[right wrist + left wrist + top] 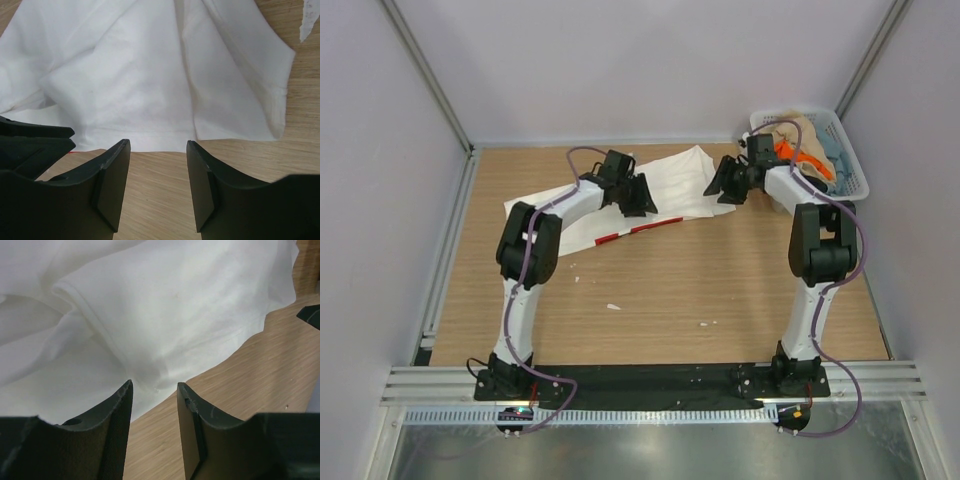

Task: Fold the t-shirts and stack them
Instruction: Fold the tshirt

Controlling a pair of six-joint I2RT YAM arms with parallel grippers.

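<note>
Lying on wooden desk [670, 300] between pale walls [620, 60]: white t-shirt [675, 180], far centre. More shirts [808, 132] heaped in basket [855, 180], far right corner. Left claw [155, 387] and right claw [157, 145] both half parted, empty, at white t-shirt's edges.

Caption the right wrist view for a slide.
Right gripper, jaws apart, poised at the hem of the white t-shirt lying on the wooden table.

Overhead; both wrists close on t-shirt [678, 182]
</note>
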